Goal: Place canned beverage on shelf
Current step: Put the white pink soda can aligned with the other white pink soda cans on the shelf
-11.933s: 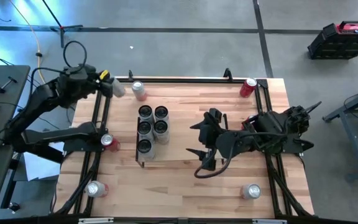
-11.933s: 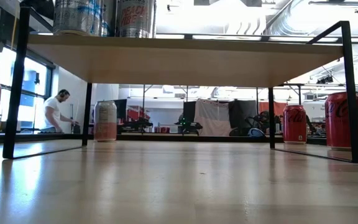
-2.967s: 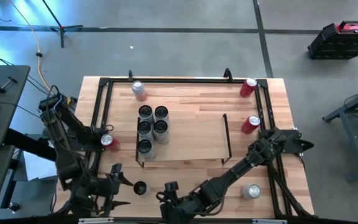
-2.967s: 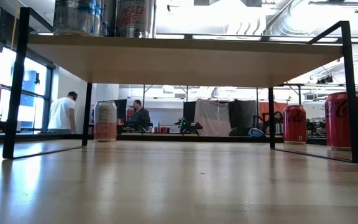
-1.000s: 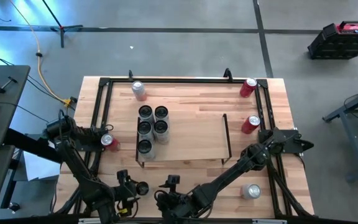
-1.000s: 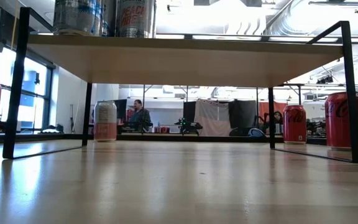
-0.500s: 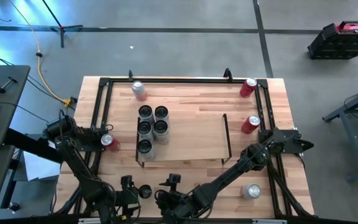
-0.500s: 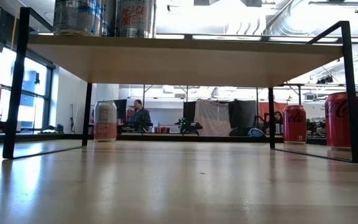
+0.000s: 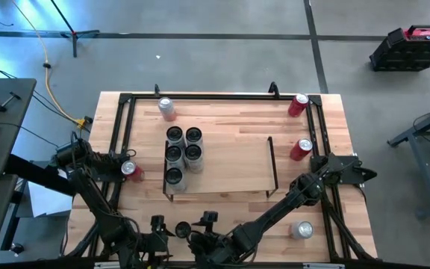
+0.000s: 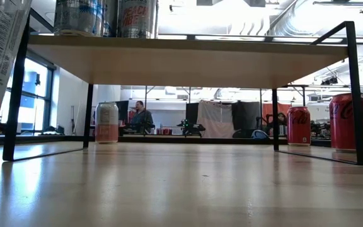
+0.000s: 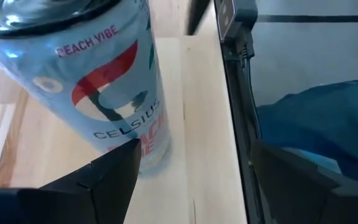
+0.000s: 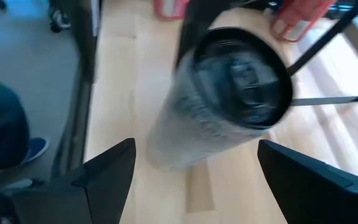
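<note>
On shelf (image 9: 230,161) five cans (image 9: 183,152), six cans off it, two pincers open

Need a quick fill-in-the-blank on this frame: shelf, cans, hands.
1. The shelf carries ___ cans, all at its left end.
2. The Celsius can ahead of the left hand reads ___ Vibe.
3. Seen from above, the Celsius can sits ___ the left hand and the right hand.

Missing words: five; Peach; between
</note>
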